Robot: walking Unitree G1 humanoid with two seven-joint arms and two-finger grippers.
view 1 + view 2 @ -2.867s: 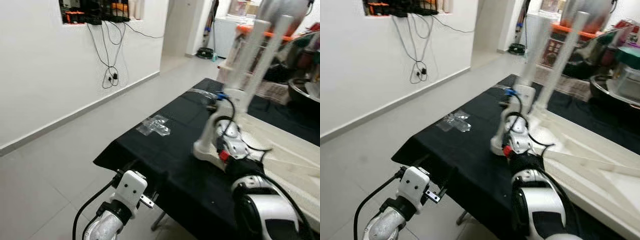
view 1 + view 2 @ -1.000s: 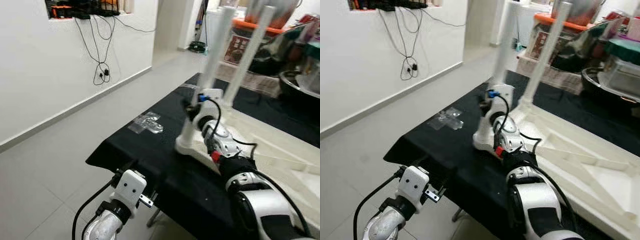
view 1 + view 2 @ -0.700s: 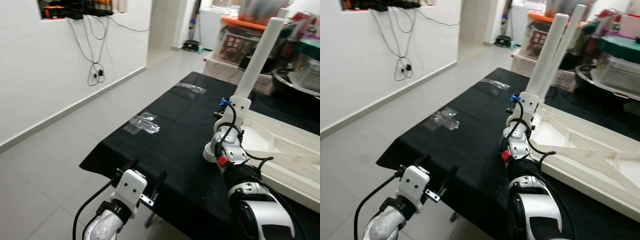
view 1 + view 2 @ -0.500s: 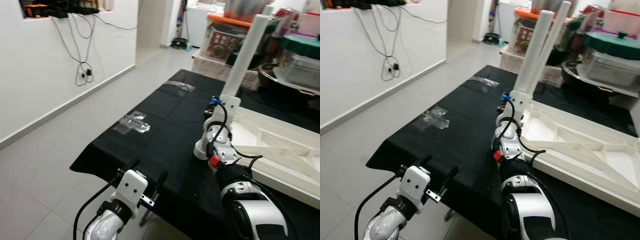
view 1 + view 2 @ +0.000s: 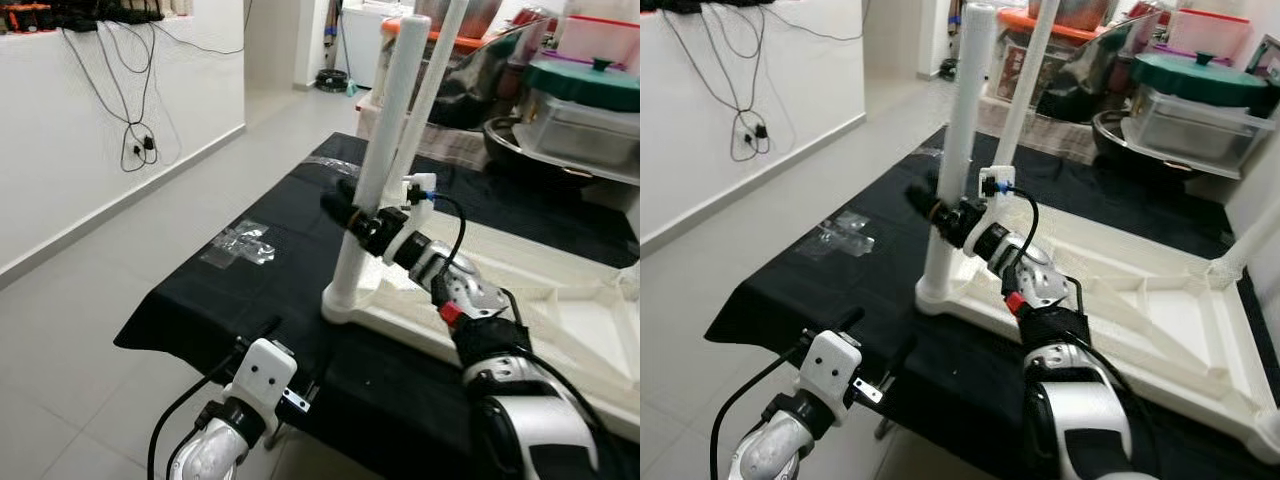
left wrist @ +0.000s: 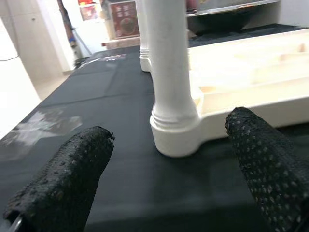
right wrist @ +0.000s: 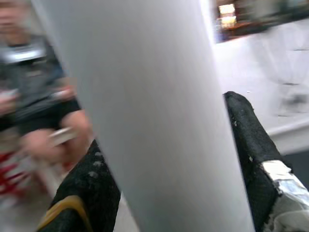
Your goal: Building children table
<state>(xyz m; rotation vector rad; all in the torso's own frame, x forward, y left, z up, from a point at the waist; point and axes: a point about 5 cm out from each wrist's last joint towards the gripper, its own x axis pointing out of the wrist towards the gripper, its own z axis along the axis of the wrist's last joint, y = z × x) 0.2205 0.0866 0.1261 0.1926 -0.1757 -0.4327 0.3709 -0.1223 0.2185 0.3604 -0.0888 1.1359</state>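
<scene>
Since half a second ago, the right gripper has turned about the near white table leg, its two black fingers now on either side of the tube partway up. The leg stands upright in the corner socket of the overturned white children's table frame, which lies on the black-covered table; a second white leg rises just behind, its top cut off by the picture edge. The left gripper hangs low off the cloth's near edge with its fingers spread wide apart, empty, pointing toward the base of the near leg. A crumpled clear plastic bag lies on the cloth, well apart from the frame. In the right wrist view, a blurred person appears behind the leg, too indistinct to detail. Containers and a green-lidded pot crowd the background.
</scene>
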